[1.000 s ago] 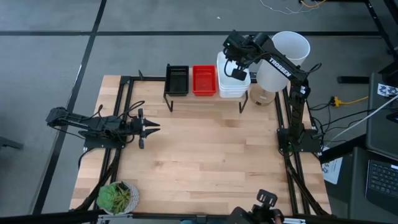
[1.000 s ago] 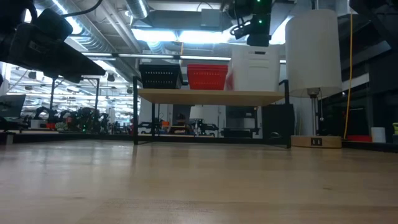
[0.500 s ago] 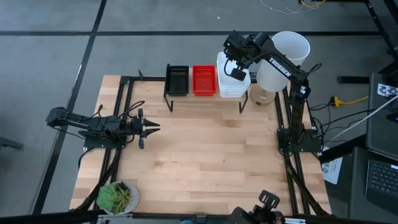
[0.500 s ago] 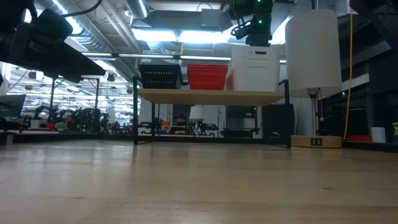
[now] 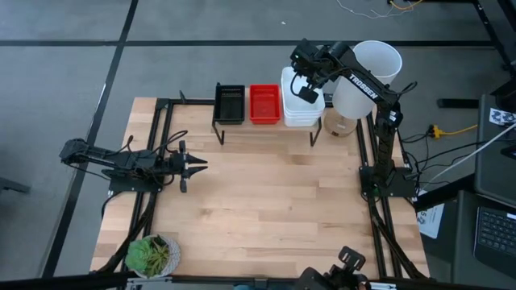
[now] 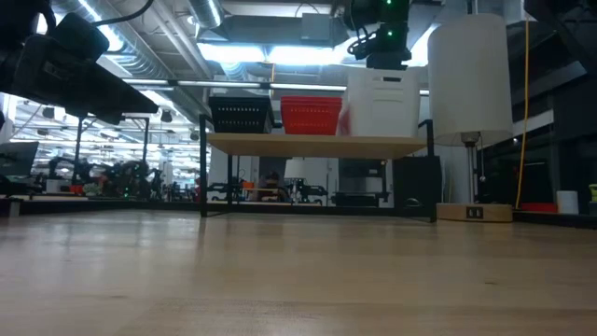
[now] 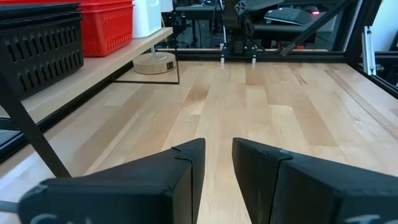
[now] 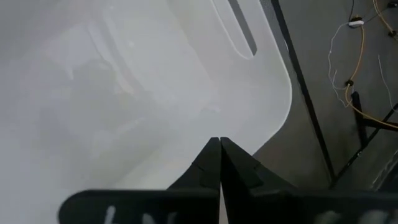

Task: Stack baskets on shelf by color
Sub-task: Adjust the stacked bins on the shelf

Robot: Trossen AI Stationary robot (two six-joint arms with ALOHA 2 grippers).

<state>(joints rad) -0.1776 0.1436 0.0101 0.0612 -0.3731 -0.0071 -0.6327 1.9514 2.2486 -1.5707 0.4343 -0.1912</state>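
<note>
The shelf (image 6: 317,145) stands at the table's far edge on thin black legs. On its plank rest three stacks of baskets: black (image 5: 230,103), red (image 5: 264,104) and white (image 5: 300,111). My right gripper (image 5: 305,83) hangs shut over the white stack, slanting down into the top white basket (image 8: 124,93); nothing is between its fingers. My left gripper (image 5: 196,165) waits level over the table's left side, open by a narrow gap (image 7: 217,152) and holding nothing. My right gripper's shut fingertips (image 8: 211,149) point down into the top white basket from above. Whether they touch its floor I cannot tell.
A tall white cylinder (image 5: 372,68) on a round wooden base (image 5: 343,125) stands just right of the shelf. A potted plant (image 5: 151,254) sits at the near left corner. Black frame rails (image 5: 161,145) run along the table's sides. Bare wood (image 5: 274,201) lies between the arms.
My right gripper has rolled a little about its own pointing line while staying over the white baskets, fingers still shut. The baskets have kept their places.
</note>
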